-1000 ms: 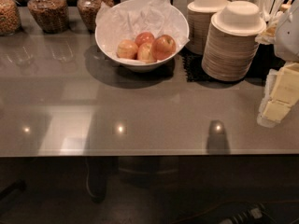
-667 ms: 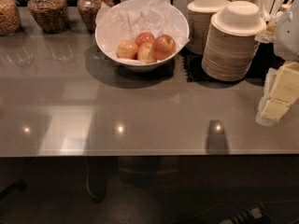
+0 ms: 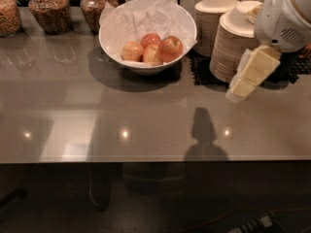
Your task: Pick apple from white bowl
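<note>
Gripper (image 3: 239, 89): hung above the table (image 3: 146, 125) at the right of the view, angled down and to the left. Nothing is seen in it. It is fully spread.

Just behind it: the nearer stack of beige disposable bowls (image 3: 233, 47), on a black mat (image 3: 200, 73). A second stack (image 3: 214, 13) is set farther back.

Well apart, to the left and farther back: the white bowl (image 3: 146, 68), lined with crumpled paper (image 3: 141, 18). The apple (image 3: 170, 48) is found on the bowl side nearest the gripper, touching its paler neighbours.

Step in hand, as judged: approach, with no contact made.

- The nearer stack is to be cleared first; a straight sideways sweep would likely catch it.
- A descent from above is advised, over the near rim.
- The jaws should be kept wide before entry and aligned across the apple's free sides, since a neighbour is pressed against its left.
- The paper may be snagged and lifted with the fruit, so a slow, straight pull upward is preferred.
- The round, glossy skin is expected to slip if gripped off centre.

Count:
- apples in bowl: 4 (1 large red-orange, 2 paler, 1 smaller red behind)
- white bowl: 1
- beige stacks: 2
- jars (image 3: 48, 8) at back left: 3
- mat: 1
</note>
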`<state>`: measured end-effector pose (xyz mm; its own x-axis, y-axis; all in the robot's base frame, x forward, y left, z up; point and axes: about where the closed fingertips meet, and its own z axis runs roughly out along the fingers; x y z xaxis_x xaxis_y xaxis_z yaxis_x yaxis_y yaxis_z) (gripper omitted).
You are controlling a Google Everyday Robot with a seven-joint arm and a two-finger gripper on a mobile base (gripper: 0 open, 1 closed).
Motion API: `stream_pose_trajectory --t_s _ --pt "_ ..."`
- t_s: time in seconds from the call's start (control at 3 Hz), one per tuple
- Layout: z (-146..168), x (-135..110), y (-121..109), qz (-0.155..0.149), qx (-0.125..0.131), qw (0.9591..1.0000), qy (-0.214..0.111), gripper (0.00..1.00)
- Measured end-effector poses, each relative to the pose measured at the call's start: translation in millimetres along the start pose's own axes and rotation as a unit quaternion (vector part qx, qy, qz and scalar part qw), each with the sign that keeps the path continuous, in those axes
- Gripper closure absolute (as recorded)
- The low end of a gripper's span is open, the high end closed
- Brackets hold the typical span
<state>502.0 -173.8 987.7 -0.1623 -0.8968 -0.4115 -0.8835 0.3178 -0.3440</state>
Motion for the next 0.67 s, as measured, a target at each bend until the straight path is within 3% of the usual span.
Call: stream_pose_trajectory --t_s 0.33,0.67 --pt "16.6 -40.8 -31.9 -0.005 0.022 0.9986 -0.047 0.0" --pt "32.6 -82.3 -54.7 -0.014 0.032 0.9966 -0.075 0.0"
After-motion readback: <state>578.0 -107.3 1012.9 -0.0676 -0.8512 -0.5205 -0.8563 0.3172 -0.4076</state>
